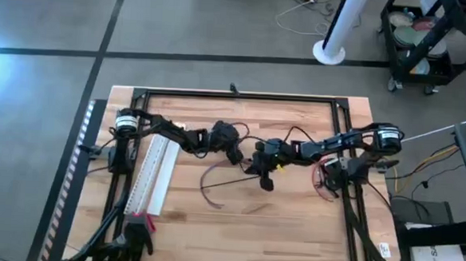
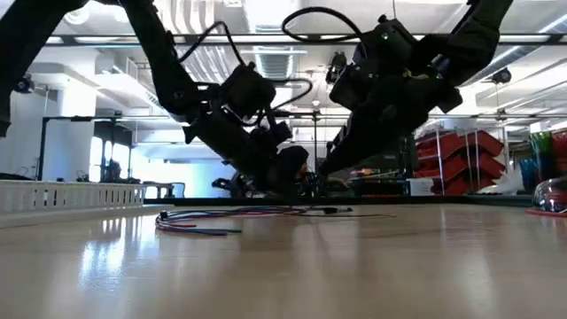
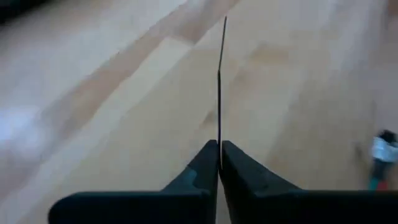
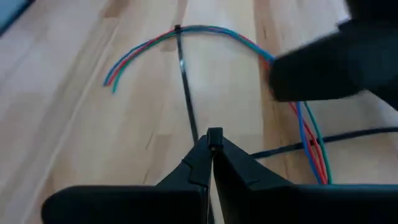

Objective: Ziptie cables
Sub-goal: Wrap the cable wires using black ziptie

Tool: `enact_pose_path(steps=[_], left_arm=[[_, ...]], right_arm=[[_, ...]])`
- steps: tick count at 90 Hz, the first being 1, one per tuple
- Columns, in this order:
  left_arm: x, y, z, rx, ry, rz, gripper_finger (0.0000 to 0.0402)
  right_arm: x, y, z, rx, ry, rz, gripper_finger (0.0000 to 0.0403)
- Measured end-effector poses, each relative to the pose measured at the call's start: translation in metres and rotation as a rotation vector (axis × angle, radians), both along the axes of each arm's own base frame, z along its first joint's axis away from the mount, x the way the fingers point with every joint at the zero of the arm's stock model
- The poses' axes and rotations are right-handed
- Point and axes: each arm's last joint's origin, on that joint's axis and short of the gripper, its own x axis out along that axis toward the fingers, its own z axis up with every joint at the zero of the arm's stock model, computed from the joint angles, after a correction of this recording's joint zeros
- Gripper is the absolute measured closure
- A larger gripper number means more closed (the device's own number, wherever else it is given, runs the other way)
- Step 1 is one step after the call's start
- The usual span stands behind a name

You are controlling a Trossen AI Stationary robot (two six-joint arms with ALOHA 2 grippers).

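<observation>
Both arms met over the middle of the wooden table (image 1: 292,221). The cables (image 4: 205,30), a thin bundle of red, blue and green wires, lay flat on the table in a loose arc just in front of the two pincers, with a black zip tie (image 4: 185,87) running from the bundle back beneath the right pincer (image 4: 212,144).

The right pincer was pressed together above that zip tie, which crossed the bundle at the top of the arc; whether it was looped around the wires or only lying over them could not be told. The left pincer (image 3: 219,152) was clamped on a thin black strip (image 3: 221,81) that stood straight out ahead of it, probably another part of the same tie or a second one, though the views did not settle that.

The main risk, as I judged it, was slippage: the tie was thin and smooth, and the left pincer held only a sliver of it, so a pull could draw it free. A sideways tug could also drag the loose bundle across the table or spread the wires apart, leaving some outside the loop. With the two arms so close, a misjudged move could bring them into contact.
</observation>
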Motion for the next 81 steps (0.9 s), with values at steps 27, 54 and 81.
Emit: enact_pose_path(steps=[27,54,81], left_arm=[[-0.042,-0.032,-0.011,0.174,-0.249,-0.054,0.0402],[-0.045,-0.038,-0.010,0.555,-0.185,-0.410,0.0402],[-0.040,-0.038,-0.006,0.817,-0.074,-0.514,0.0402]], right_arm=[[-0.005,-0.028,0.003,0.227,-0.009,0.061,0.0403],[0.013,-0.047,0.015,0.320,-0.096,0.210,0.0403],[0.025,-0.048,-0.003,0.467,-0.021,0.242,0.0403]])
